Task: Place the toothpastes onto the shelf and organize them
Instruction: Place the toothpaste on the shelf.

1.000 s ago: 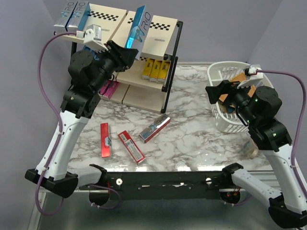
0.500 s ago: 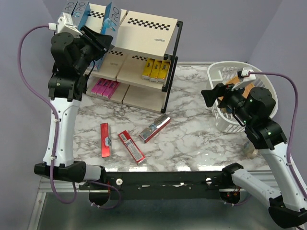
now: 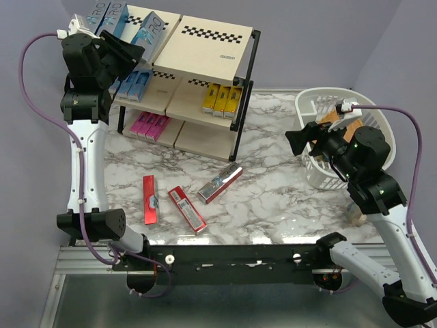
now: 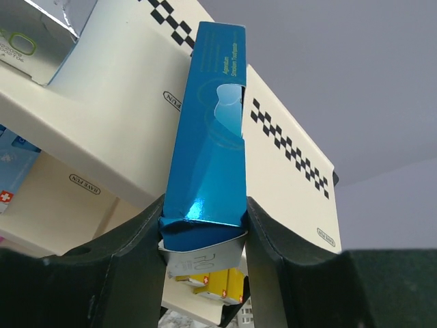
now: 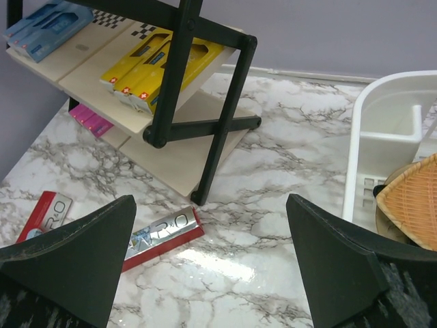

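**A:** Leftward went the left gripper (image 4: 205, 201). A second ago it carried the teal toothpaste (image 4: 208, 123) upright over the right-hand top board of the shelf (image 3: 212, 44). Now that box lies along the left top board, running straight away from the fingertips.

**B:** Let go yet?

**A:** Not that I can see. The fingers (image 4: 136, 239) are narrow, against both long sides of its near end, which overhangs the board's edge. I'd judge this placing all but done, with opening and backing out what remains.

**B:** And the right gripper (image 5: 209, 205)?

**A:** Spread wide with nothing between, well apart from the shelf. It has hardly stirred.

**B:** Count for me.

**A:** On the top tier there are two silver-teal boxes (image 3: 104, 15) just left of the left fingers, plus the held one, so three. Below those fingers are light blue boxes (image 3: 136, 82), partly hidden by the arm, so no count. Three yellow boxes (image 3: 222, 100) sit lower and to the fingers' right. Three pink boxes (image 3: 153, 126), it seems, are on the bottom tier.

**B:** Still loose?

**A:** Three on the table (image 3: 287, 198). Two are red boxes (image 3: 149, 199), and one is a silver-and-red box (image 3: 220, 183), which lies well to the left of the right fingers. One white basket (image 3: 319, 174) sits just right of that gripper.
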`<act>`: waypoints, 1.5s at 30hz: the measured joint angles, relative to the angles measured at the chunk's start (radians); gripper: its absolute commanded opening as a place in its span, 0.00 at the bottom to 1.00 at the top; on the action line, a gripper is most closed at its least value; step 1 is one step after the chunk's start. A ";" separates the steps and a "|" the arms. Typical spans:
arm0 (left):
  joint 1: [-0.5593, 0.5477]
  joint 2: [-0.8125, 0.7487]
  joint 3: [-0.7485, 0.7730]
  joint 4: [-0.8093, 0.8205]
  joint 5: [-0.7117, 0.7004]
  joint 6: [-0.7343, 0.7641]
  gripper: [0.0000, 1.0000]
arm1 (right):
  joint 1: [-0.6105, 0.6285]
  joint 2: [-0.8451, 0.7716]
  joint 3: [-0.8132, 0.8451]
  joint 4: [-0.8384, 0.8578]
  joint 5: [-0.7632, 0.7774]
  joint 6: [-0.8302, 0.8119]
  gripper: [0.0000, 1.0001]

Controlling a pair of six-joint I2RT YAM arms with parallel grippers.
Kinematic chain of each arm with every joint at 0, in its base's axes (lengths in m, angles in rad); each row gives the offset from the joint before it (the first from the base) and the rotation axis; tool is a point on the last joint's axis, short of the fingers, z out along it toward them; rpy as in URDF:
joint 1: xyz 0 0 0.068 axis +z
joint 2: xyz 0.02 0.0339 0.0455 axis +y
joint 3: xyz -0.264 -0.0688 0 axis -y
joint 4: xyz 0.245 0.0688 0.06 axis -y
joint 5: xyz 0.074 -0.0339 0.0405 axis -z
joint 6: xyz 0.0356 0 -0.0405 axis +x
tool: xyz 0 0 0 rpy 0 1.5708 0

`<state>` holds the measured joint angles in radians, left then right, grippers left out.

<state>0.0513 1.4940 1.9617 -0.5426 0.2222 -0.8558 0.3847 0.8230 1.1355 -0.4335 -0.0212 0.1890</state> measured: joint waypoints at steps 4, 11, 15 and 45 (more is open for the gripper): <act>0.012 0.024 0.011 -0.009 0.000 -0.011 0.52 | 0.000 0.000 -0.011 0.000 0.000 0.000 1.00; 0.021 0.026 0.011 -0.013 -0.032 -0.030 0.63 | 0.000 0.000 -0.019 0.002 0.000 -0.003 1.00; 0.022 0.025 0.004 -0.014 -0.062 -0.031 0.69 | 0.000 0.000 -0.019 0.006 -0.001 -0.005 1.00; 0.025 -0.163 -0.023 0.021 -0.161 0.599 0.99 | 0.000 0.047 -0.030 0.014 -0.051 -0.012 1.00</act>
<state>0.0765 1.3312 1.9385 -0.5213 0.0608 -0.2573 0.3847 0.8700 1.1057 -0.4198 -0.0727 0.1768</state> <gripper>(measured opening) 0.991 0.998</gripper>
